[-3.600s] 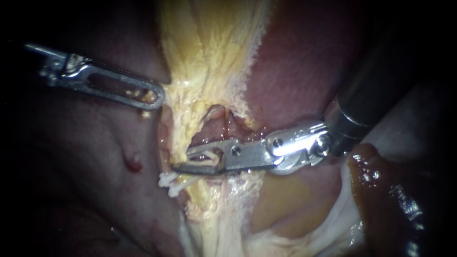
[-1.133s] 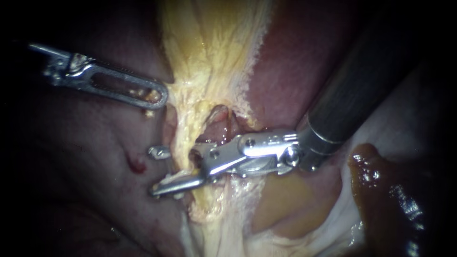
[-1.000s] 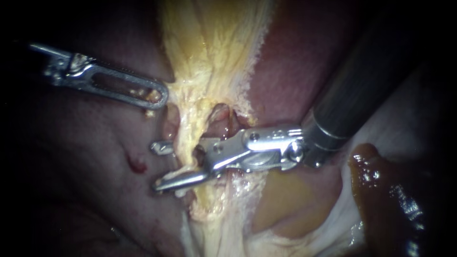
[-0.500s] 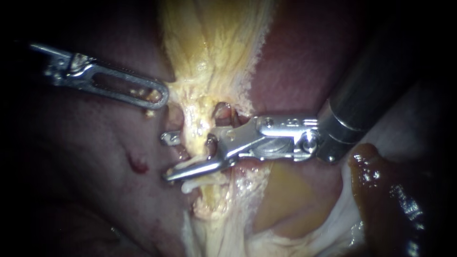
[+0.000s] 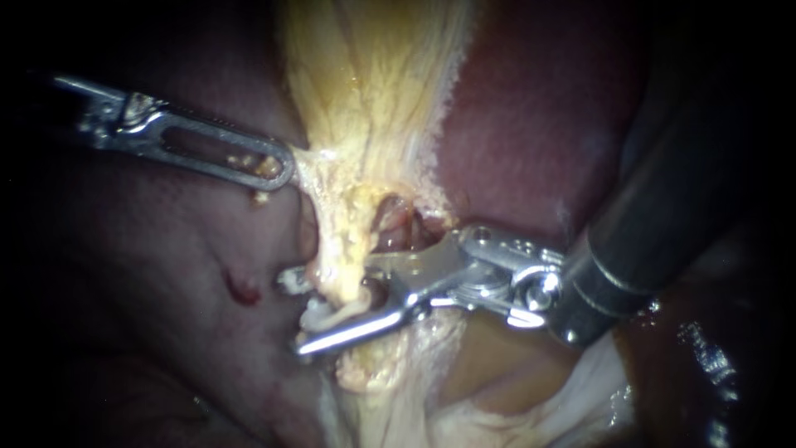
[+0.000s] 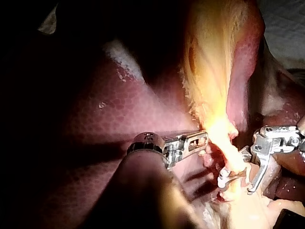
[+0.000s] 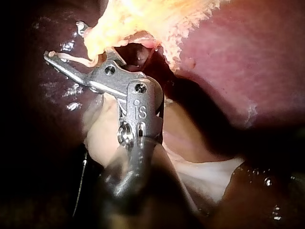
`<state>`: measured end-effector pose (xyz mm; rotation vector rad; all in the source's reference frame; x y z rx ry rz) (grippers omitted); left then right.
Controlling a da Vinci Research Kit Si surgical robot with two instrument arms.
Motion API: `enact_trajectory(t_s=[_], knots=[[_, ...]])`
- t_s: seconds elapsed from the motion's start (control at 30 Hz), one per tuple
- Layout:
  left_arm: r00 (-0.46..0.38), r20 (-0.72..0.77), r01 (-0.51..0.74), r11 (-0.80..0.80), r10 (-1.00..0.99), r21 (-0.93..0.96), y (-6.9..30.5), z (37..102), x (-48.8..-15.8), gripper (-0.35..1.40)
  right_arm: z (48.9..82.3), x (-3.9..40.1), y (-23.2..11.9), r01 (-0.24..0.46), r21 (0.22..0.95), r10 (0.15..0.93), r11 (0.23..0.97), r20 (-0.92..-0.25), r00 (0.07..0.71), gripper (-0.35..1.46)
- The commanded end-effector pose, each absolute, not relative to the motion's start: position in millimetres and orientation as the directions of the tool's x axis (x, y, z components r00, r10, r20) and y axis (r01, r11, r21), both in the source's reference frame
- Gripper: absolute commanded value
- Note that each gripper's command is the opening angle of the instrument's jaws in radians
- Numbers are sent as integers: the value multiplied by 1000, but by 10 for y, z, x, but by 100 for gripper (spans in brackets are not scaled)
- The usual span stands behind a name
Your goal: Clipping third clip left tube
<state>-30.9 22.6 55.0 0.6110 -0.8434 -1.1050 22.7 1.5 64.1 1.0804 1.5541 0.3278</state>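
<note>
Item, my right instrument [image 5: 296,314]: jaws spread astride the tube [image 5: 340,265]. Item, my left instrument [image 5: 280,168]: jaws pinching yellow tissue [image 5: 365,99] up-left of the tube.

A strong light is falling on the middle of the endoscope view and fading quickly outward, so its margins are sinking into near black. The liver [image 5: 531,108] is filling the backdrop as a dark red, mottled mass, and small wet glints are shining where the beam is reaching it. In the left wrist view a pale grey-blue textured sheet [image 6: 286,24] is showing past the liver's far edge; whether it is covering a surface cannot be told.
</note>
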Motion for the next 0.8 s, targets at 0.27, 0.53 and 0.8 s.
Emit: enact_trajectory(t_s=[0.27, 0.53, 0.8], knots=[[206, 277, 515, 345, -939, 785, 226, 550, -308, -35, 641, 226, 18, 448, 723, 787, 526, -613, 65, 50], [206, 277, 515, 344, -939, 785, 226, 550, -308, -35, 643, 225, 20, 429, 732, 792, 530, -608, 58, 47], [206, 277, 515, 345, -939, 785, 226, 550, -308, -35, 652, 216, 25, 420, 741, 804, 524, -593, 42, 31]])
